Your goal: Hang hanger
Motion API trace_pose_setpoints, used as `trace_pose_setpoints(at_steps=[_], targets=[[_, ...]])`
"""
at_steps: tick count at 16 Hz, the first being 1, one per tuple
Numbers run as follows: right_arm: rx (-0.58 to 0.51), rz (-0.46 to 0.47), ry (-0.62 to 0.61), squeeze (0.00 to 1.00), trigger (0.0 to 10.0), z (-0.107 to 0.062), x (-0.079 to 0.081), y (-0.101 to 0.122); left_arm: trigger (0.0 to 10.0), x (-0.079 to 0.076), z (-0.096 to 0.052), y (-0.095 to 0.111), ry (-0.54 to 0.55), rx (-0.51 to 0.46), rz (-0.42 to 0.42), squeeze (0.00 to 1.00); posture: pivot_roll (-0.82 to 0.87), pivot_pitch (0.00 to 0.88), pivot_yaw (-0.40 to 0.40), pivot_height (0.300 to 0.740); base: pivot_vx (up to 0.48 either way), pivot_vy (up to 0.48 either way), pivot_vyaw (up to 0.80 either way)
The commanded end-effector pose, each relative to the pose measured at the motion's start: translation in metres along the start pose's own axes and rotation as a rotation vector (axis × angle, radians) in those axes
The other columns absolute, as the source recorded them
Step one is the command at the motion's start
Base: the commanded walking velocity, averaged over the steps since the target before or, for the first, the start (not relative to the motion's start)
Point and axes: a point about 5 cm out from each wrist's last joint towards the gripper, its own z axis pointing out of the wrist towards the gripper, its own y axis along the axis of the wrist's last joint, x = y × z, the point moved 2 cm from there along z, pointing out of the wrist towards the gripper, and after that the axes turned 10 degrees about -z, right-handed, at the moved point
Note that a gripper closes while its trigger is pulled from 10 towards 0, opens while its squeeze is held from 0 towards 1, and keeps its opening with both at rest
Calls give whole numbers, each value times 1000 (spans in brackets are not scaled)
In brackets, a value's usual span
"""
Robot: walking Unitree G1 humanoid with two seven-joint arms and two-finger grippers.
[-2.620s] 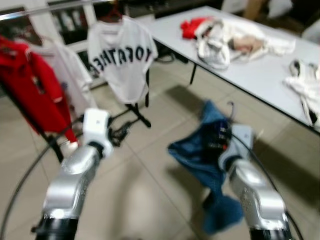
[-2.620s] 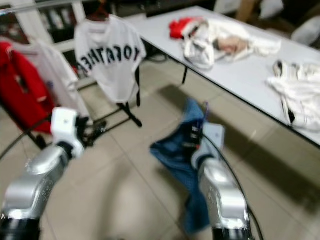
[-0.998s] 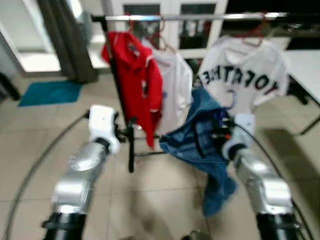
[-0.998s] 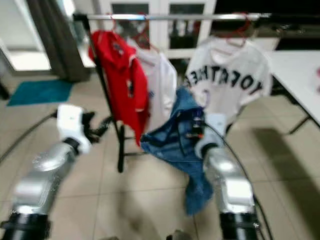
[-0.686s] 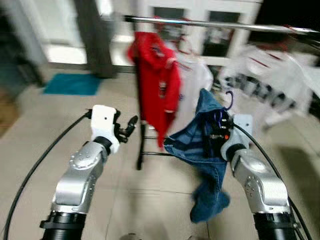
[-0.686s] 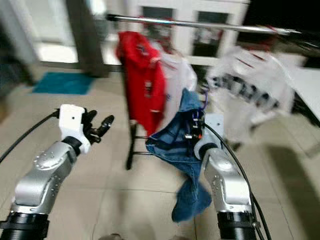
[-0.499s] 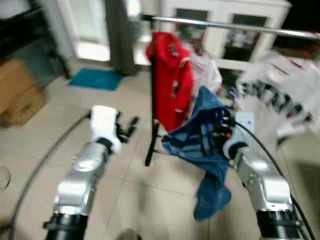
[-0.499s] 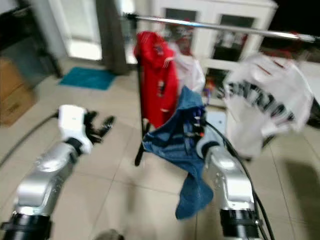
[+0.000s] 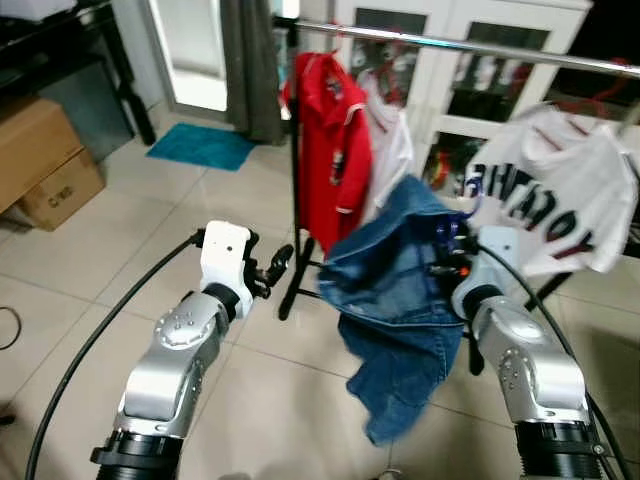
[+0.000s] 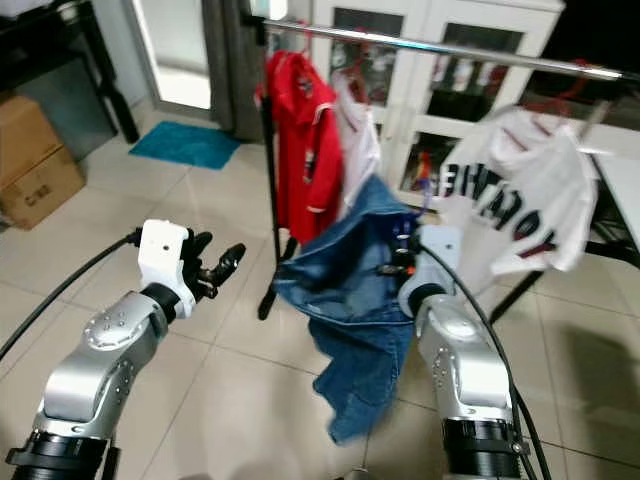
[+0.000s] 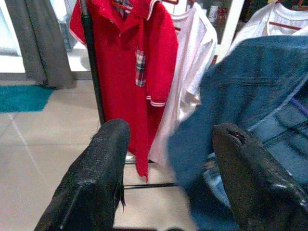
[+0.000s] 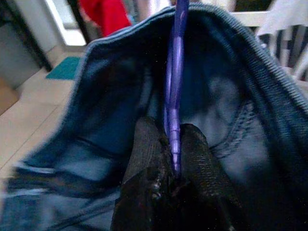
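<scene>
Two claws are raised before a clothes rail [image 9: 470, 42]. The right claw [image 12: 169, 144] is clamped on the purple hanger [image 12: 174, 91], its fingers pinching the thin stem, and a blue denim garment [image 9: 400, 300] drapes from that hanger, hanging below the rail and not yet on it. The left claw [image 11: 168, 159] is held out with its fingers spread apart, gripping nothing. On the rail hang a red polo shirt [image 9: 325, 165], a white shirt [image 9: 385, 150] just beside it, and a white lettered jersey [image 9: 545, 195]. Tiled floor [image 9: 110, 250] lies beneath.
</scene>
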Motion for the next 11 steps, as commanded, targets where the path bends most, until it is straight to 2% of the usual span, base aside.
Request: trace_pose_setpoints(at_steps=[1, 4, 7, 11], targets=[[-69, 20, -42, 0, 10000, -3, -2, 12, 10000, 4, -1, 5, 6, -10, 25, 0, -69, 22, -9, 740, 0, 0, 0], [-55, 27, -91, 0, 10000, -3, -7, 7, 10000, 4, 0, 8, -3, -34, 28, 0, -68, 20, 1, 740, 0, 0, 0], [-70, 19, -71, 0, 10000, -3, -4, 10, 10000, 4, 0, 8, -19, -27, 33, 0, -66, 10, 6, 740, 308, 0, -602], [-69, 0, -67, 0, 10000, -2, -2, 9, 10000, 3, -1, 7, -30, -26, 31, 0, -66, 2, 4, 740, 322, 0, 0]])
